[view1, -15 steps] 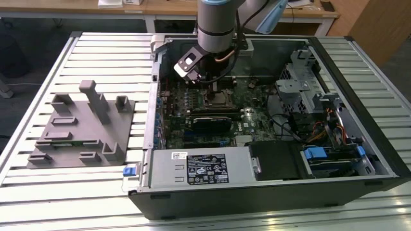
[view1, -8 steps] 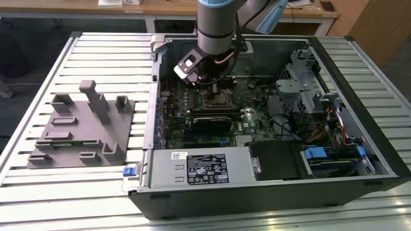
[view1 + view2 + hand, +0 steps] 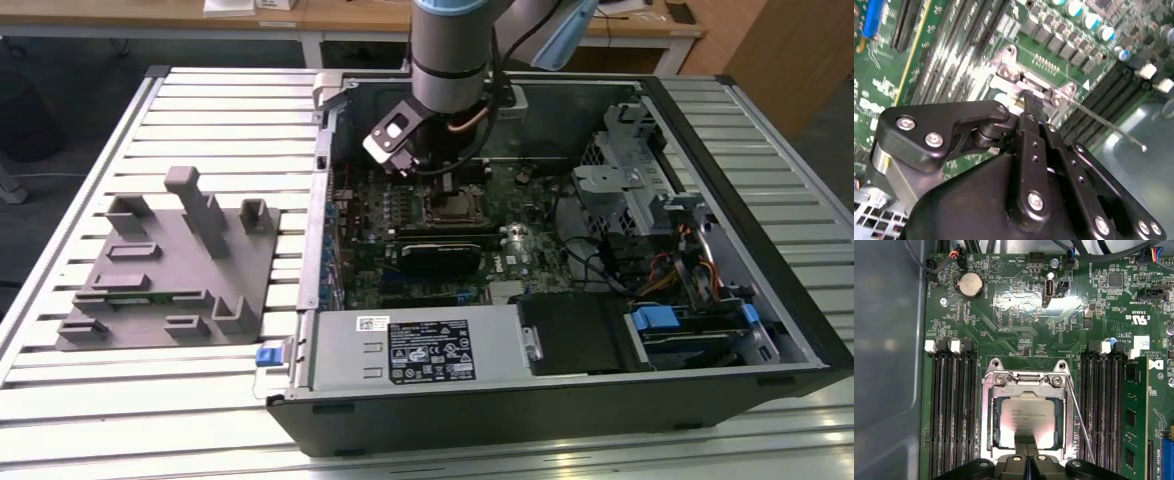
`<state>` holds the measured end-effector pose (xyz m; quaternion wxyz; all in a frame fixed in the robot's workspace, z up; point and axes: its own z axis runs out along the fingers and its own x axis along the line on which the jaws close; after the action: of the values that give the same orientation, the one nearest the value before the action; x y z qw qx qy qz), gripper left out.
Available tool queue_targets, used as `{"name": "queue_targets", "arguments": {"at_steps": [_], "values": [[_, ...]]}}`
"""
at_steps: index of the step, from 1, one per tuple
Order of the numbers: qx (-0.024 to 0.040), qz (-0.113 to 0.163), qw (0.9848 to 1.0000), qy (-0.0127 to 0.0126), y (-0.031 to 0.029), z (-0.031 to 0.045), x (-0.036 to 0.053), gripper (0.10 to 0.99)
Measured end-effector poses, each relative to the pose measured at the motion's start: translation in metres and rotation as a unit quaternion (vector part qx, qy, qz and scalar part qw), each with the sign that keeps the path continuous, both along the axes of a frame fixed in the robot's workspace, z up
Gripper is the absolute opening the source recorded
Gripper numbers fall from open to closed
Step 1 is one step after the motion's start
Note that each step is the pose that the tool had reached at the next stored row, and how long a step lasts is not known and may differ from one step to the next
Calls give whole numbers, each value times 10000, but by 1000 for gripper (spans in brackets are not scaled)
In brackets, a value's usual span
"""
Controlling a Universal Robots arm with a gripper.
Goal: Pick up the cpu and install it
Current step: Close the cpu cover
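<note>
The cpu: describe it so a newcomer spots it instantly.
In the open computer case, find the green motherboard. Between its two banks of black memory slots sits a shiny metal socket frame; the cpu is the flat, pale square inside it.

An open computer case (image 3: 534, 410) lies on a slatted table (image 3: 147, 420), centre-right in the exterior view. A grey moulded fixture (image 3: 160, 270) sits at the exterior view's left, just beside the case.

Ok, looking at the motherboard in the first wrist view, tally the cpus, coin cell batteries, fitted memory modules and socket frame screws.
cpu: 1
coin cell battery: 1
memory module: 1
socket frame screws: 2
Total: 5
</note>
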<state>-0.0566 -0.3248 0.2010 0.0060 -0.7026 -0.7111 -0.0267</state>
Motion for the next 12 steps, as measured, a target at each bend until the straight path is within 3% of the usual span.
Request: {"name": "queue_targets", "arguments": {"at_steps": [3, 8, 12], "values": [[-9, 0, 10000, 7, -3, 74, -2, 106], [-20, -9, 10000, 7, -3, 75, 5, 106], [-20, -9, 10000, 9, -4, 74, 79, 106]]}}
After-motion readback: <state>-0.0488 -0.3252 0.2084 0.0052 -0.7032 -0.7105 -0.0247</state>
